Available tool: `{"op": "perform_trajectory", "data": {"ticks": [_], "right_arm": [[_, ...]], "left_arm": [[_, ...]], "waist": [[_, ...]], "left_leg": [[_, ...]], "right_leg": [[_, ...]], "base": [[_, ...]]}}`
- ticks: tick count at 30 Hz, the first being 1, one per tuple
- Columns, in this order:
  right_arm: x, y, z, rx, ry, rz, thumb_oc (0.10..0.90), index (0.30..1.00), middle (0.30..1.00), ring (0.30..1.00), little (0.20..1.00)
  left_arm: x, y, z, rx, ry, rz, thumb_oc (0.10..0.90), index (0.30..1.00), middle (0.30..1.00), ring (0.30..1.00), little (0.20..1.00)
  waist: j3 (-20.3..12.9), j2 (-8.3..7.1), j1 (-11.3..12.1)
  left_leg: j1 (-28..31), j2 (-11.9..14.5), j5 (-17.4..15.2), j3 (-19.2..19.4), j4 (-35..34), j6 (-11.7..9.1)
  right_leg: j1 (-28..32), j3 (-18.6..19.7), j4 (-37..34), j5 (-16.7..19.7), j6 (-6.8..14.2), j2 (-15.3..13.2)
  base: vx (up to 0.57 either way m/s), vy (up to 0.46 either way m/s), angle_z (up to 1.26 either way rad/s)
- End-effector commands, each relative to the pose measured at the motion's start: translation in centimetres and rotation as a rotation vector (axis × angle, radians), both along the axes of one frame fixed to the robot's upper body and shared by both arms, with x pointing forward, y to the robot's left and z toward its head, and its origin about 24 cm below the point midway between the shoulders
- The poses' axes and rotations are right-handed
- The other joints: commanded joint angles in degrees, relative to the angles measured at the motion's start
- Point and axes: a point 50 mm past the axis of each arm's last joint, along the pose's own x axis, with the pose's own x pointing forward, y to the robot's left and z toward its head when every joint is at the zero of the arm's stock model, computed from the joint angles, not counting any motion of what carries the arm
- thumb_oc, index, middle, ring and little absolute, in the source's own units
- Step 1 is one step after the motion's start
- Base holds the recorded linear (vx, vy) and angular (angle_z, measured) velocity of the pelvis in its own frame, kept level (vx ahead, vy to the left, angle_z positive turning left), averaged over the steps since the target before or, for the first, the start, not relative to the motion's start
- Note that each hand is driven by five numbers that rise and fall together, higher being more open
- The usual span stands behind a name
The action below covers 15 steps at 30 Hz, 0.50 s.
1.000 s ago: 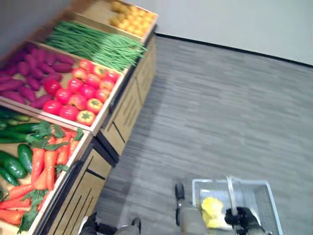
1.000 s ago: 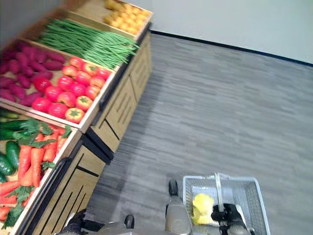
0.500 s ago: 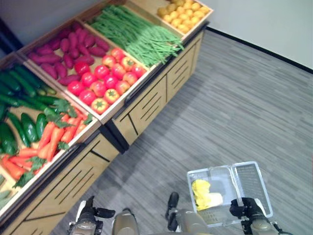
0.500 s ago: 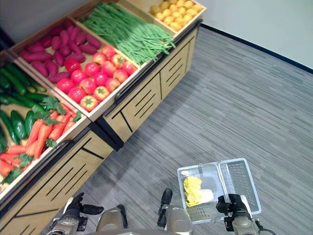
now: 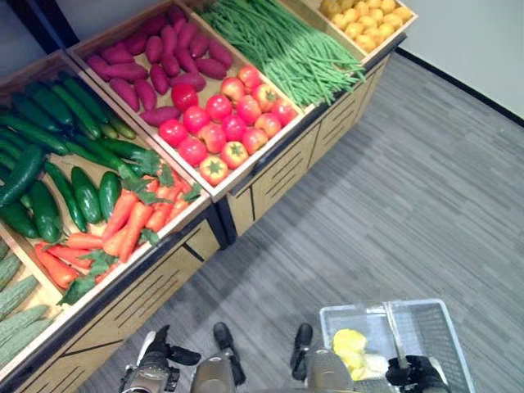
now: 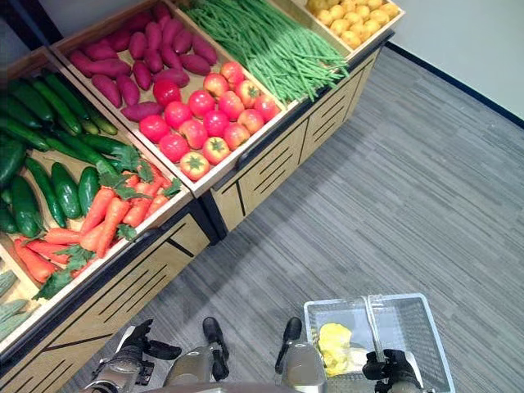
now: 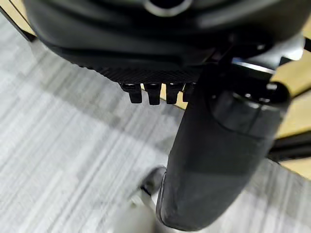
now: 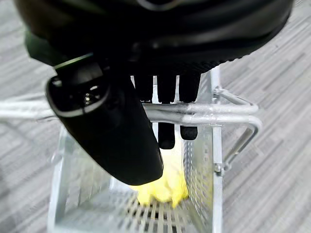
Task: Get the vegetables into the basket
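compared with half a second ago, the head camera has swung so that more of the produce stand (image 5: 270,176) fills the frame and the wire basket (image 6: 426,327) sits lower and closer to the stand's front; this reads as a camera shift, not as a move of the goods. the right hand (image 8: 167,97) has its fingers curled over the basket's metal handle (image 8: 209,112) and carries it, with a yellow vegetable (image 6: 334,340) already lying inside, on the side nearer the stand. the left hand (image 5: 160,364) hangs below the stand's front edge, well apart from the crates; in its wrist view the fingers look short but are spread, holding nothing, so it reads as open and empty. on the stand, the carrots (image 5: 123,225) lie in the crate nearest the left hand, cucumbers (image 5: 49,176) beside them, tomatoes (image 5: 225,123) further along, then green beans (image 5: 286,45). judged from their look, carrots are stiff and light and should be taken across the thick middle of the root, not by the leafy top. tomatoes are round and smooth, so they may slip and need an enclosing hold. beans are thin and loose and would be best taken as a bundle.
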Motion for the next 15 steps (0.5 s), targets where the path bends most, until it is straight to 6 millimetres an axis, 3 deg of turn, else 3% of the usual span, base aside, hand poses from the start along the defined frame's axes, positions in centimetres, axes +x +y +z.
{"op": "perform_trajectory", "data": {"ticks": [1,3,4,5,7,9,12,15], "right_arm": [[2.9,-1.3,1.5,-0.081,-0.090,0.073,0.400,0.300,0.300,0.300,0.300],[3.2,-1.1,1.6,-0.078,-0.099,0.082,0.400,0.300,0.300,0.300,0.300],[3.5,-0.9,1.6,-0.071,-0.115,0.089,0.400,0.300,0.300,0.300,0.300],[3.5,-0.9,1.6,-0.071,-0.115,0.090,0.400,0.300,0.300,0.300,0.300],[3.8,-0.7,1.7,-0.068,-0.126,0.096,0.400,0.300,0.300,0.300,0.300],[3.9,-0.2,1.5,-0.056,-0.130,0.101,0.400,0.300,0.300,0.300,0.300],[3.1,0.2,1.0,-0.041,-0.113,0.090,0.400,0.300,0.300,0.300,0.300],[1.9,0.5,0.4,-0.022,-0.072,0.075,0.400,0.300,0.300,0.300,0.300]], "left_arm": [[-1.5,2.9,0.6,0.079,0.019,0.043,0.900,1.000,1.000,1.000,1.000],[-1.5,3.0,0.7,0.079,0.018,0.048,0.900,1.000,1.000,1.000,1.000],[-1.3,3.2,0.8,0.085,0.014,0.047,0.900,1.000,1.000,1.000,1.000],[-1.3,3.2,0.8,0.085,0.014,0.047,0.900,1.000,1.000,1.000,1.000],[-1.3,3.4,0.9,0.092,0.010,0.054,0.900,1.000,1.000,1.000,1.000],[-0.8,3.4,1.0,0.100,0.000,0.047,0.900,1.000,1.000,1.000,1.000],[-0.4,3.6,1.3,0.119,-0.017,0.059,0.900,1.000,1.000,1.000,1.000],[-0.9,3.6,1.1,0.111,-0.008,0.083,0.900,1.000,1.000,1.000,1.000]], "waist": [[-1.45,-2.92,1.56],[-1.15,-2.67,1.45],[-0.57,-1.88,0.68],[-0.55,-1.90,0.70],[-0.25,-1.51,0.16],[0.18,-1.89,-0.64],[0.34,-2.54,-1.19],[0.08,-3.43,-0.99]], "left_leg": [[-1.84,0.96,-1.24,-2.27,2.42,-1.45],[-0.99,0.29,-1.44,-3.01,1.87,-0.98],[0.07,-0.02,-0.59,-4.22,0.72,-0.11],[0.11,-0.04,-0.59,-4.20,0.69,-0.11],[1.62,-0.32,-0.29,-5.77,-0.81,-0.44],[2.56,-0.05,-0.31,-8.27,-1.25,-1.93],[3.00,0.33,-1.36,-11.73,-0.44,-2.99],[3.06,0.53,-1.79,-14.36,0.98,-3.67]], "right_leg": [[3.49,5.74,6.50,8.28,7.25,-4.87],[2.14,7.18,9.73,8.65,7.05,-4.78],[-0.81,11.04,11.66,9.77,5.79,-2.13],[-0.82,11.07,11.71,9.74,5.79,-2.15],[-3.05,12.24,9.70,8.66,5.10,-0.98],[-4.07,14.35,-0.19,9.12,6.00,-1.56],[-5.53,19.76,-6.21,9.51,6.99,-1.54],[-4.17,18.93,-6.68,8.78,6.91,-1.20]], "base": [[0.10,0.227,0.18],[0.08,0.116,0.18],[0.08,0.097,0.21],[0.13,0.035,0.73],[0.15,-0.071,0.75],[0.18,-0.209,0.47],[0.14,-0.199,0.82],[0.10,-0.255,1.01]]}}
